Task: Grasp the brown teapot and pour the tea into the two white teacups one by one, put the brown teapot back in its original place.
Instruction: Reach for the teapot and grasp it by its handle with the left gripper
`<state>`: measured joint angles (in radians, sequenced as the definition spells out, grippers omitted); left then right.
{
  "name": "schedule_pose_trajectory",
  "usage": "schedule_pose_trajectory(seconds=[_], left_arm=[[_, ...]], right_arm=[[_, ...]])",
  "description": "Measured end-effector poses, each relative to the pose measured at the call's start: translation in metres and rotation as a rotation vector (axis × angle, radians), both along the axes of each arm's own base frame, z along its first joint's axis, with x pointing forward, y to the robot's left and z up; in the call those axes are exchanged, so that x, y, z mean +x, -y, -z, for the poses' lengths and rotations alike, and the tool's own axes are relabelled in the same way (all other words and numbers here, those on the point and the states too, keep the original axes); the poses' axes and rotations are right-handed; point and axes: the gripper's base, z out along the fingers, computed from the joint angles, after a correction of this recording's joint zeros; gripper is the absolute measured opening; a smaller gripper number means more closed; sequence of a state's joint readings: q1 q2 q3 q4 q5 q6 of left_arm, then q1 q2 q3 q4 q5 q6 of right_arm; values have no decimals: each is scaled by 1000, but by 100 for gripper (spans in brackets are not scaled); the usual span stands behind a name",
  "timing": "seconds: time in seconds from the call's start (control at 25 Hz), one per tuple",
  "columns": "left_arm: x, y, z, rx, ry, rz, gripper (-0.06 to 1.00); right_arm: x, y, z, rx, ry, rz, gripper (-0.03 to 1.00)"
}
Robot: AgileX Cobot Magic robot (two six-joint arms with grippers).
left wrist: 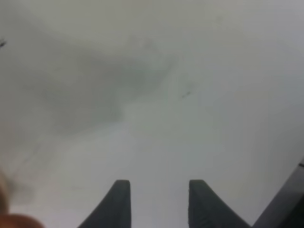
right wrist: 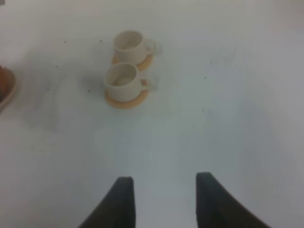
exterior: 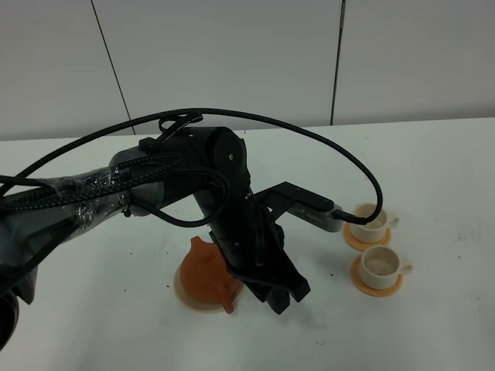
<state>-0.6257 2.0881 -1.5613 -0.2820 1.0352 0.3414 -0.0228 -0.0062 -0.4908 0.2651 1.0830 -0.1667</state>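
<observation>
The brown teapot (exterior: 203,270) sits on its pale trivet (exterior: 184,297), the original place, partly hidden by my left arm. My left gripper (exterior: 280,297) hangs just right of the pot, between it and the cups. In the left wrist view this gripper (left wrist: 159,202) is open over bare table, with an orange blur of the teapot (left wrist: 8,219) at one corner. The two white teacups (exterior: 374,223) (exterior: 380,264) stand on orange coasters at the right. My right gripper (right wrist: 164,202) is open, well short of the teacups (right wrist: 127,45) (right wrist: 121,80). I cannot make out any tea.
A black cable (exterior: 309,139) loops over the table from the left arm to the camera mount (exterior: 305,205) close to the far cup. The white table (exterior: 433,170) runs back to a grey panelled wall (exterior: 232,54). Small dark specks dot the surface.
</observation>
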Motion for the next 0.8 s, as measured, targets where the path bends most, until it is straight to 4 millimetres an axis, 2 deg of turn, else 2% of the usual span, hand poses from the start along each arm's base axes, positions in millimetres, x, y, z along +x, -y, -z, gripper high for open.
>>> schedule_pose_trajectory(seconds=[0.56,0.8], left_arm=[[4,-16,7,173,54,-90,36],[8,-15,8,169,95,-99,36]], right_arm=[[0,0,0,0,0,0,30],[0,0,0,0,0,0,30]])
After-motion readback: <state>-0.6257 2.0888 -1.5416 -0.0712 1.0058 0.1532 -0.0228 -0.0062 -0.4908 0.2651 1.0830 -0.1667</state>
